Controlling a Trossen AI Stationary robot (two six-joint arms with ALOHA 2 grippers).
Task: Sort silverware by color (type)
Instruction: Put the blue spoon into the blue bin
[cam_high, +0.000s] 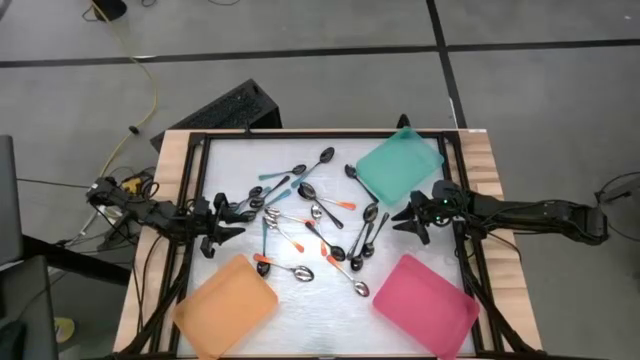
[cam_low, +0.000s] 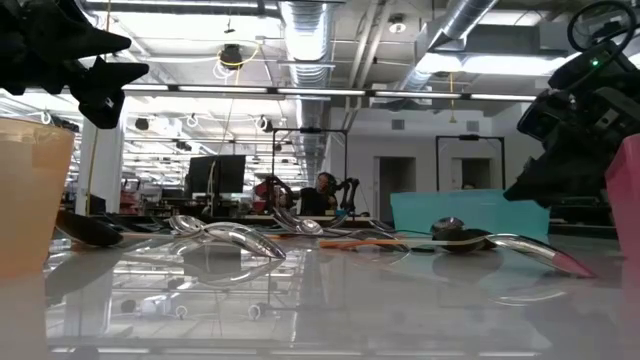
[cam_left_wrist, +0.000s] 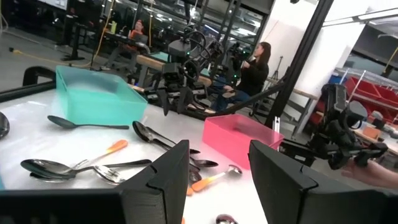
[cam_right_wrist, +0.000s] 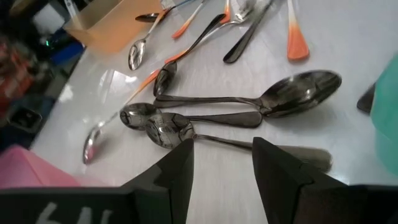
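Both dark robot arms hover above a white, glossy surface (cam_high: 240, 290) strewn with small shiny metal spoons (cam_high: 318, 213), neither holding anything. The left gripper (cam_high: 232, 217) hangs at the left edge of the heap, its two dark fingers (cam_left_wrist: 163, 180) parted with a clear gap and nothing between them. The right gripper (cam_high: 412, 215) waits at the pile's right side, just beside the deep teal plastic bin (cam_high: 400, 165), its fingers (cam_right_wrist: 176, 171) likewise apart and empty; directly below it in the right wrist view lie several dark metal spoons (cam_right_wrist: 292, 93), their bowls and handles crossing one another.

The spoons lie scattered across the middle of the surface, some with thin orange handles (cam_high: 300, 243), others with teal or dark handles (cam_high: 277, 174), many overlapping. None rests in a bin. A deep orange bin (cam_high: 226, 308) lies at the near left corner and a deep pink bin (cam_high: 426, 302) at the near right. Beyond the surface, a seated person (cam_left_wrist: 254, 67) appears in the workshop.
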